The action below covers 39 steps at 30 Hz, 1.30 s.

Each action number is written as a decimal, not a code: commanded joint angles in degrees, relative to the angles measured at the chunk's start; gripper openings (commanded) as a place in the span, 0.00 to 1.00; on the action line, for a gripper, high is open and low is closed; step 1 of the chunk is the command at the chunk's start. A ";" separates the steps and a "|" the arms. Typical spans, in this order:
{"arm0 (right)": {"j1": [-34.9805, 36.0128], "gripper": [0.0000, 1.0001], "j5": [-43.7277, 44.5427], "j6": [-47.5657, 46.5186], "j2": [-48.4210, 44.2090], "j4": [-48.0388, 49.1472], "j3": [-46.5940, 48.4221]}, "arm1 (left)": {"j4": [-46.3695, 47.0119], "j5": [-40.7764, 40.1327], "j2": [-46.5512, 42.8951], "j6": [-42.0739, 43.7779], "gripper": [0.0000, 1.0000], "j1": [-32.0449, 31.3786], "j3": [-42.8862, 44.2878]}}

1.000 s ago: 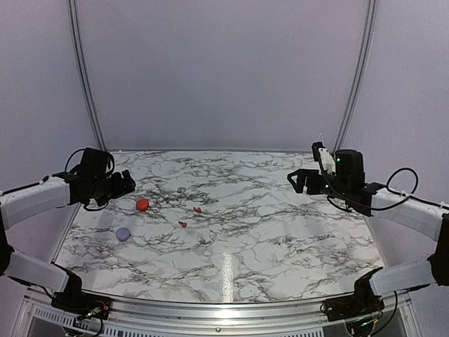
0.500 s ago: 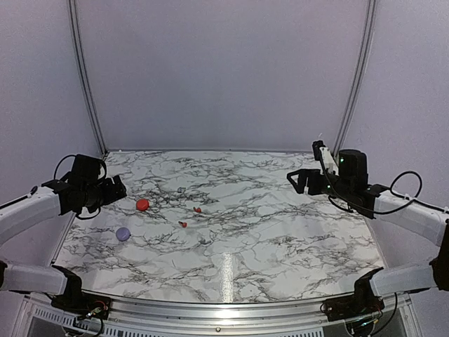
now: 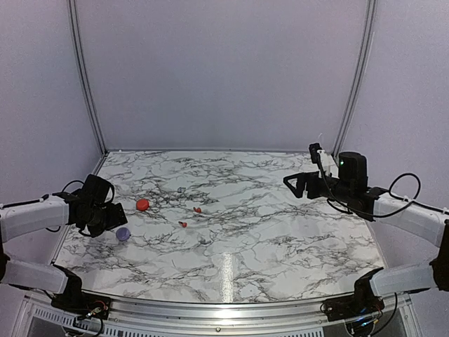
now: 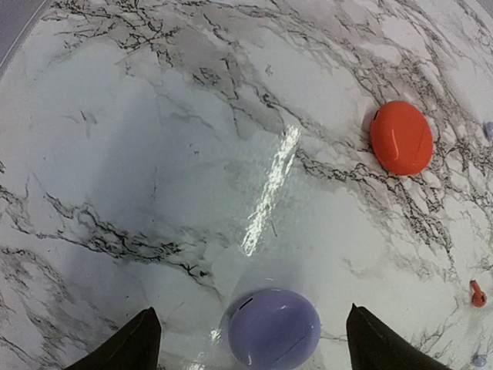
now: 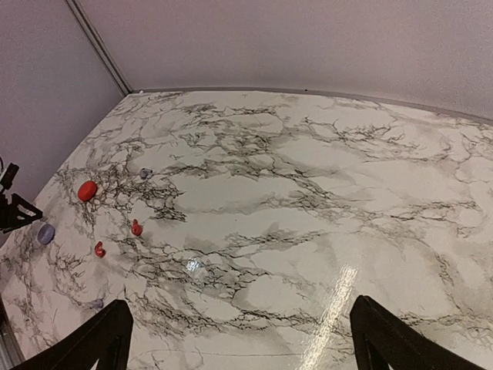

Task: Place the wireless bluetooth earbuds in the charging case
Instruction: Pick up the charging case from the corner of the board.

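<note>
Two red earbuds lie loose on the marble tabletop, at four o'clock of the red charging case. At the case's seven o'clock, the left pincer, released, frames a purple case between its fingers. The right pincer, also released and empty, hangs well apart at three o'clock.

Both arms wear white tubular shells with black joints and black wrist housings. Thin black cables loop behind each wrist. The left pincer and right pincer carry dark wedge-shaped fingers; a green light glows behind the right pincer.
</note>
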 commanded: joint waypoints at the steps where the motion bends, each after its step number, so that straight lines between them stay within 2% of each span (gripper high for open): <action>1: -0.08 0.98 -2.69 0.24 0.77 2.53 -0.36 | -2.22 -1.12 2.19 1.39 0.83 -1.22 -1.01; 11: -0.17 0.99 -3.66 0.40 0.79 2.49 -0.39 | -1.93 -1.67 12.46 5.60 0.66 -5.68 2.52; 20: -0.17 0.99 -3.92 0.45 1.17 2.65 -0.27 | -1.65 -0.27 12.90 5.61 0.53 -8.14 2.48; 30: -0.17 0.99 -5.14 0.70 1.29 3.14 -0.15 | -1.42 0.17 11.90 7.75 0.46 -10.29 2.76; 37: -0.17 0.98 -9.50 0.87 3.49 1.74 1.76 | -1.39 1.49 10.43 14.23 0.43 -15.10 6.86; 39: -0.10 0.95 -12.73 1.54 4.15 1.58 2.07 | -1.10 1.92 10.33 15.97 0.42 -17.43 8.10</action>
